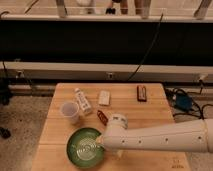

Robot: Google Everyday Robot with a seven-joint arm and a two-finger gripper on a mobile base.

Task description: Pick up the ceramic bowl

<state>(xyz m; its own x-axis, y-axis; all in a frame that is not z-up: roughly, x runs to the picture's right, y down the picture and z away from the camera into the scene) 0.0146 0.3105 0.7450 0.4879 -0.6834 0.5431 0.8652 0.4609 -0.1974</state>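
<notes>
The ceramic bowl [85,148] is a wide, shallow green bowl with pale rings inside. It sits on the wooden table [155,112] near the front left corner. My white arm reaches in from the right across the front of the table. Its gripper [102,142] is down at the bowl's right rim, and the wrist hides that part of the rim.
A translucent cup [70,111] stands just behind the bowl. A white bottle [82,101] lies beside the cup, and a small red-brown packet [102,116] lies near my wrist. Further back are a white packet [104,97] and a brown bar [142,93]. A blue object with cables [182,102] lies on the floor to the right.
</notes>
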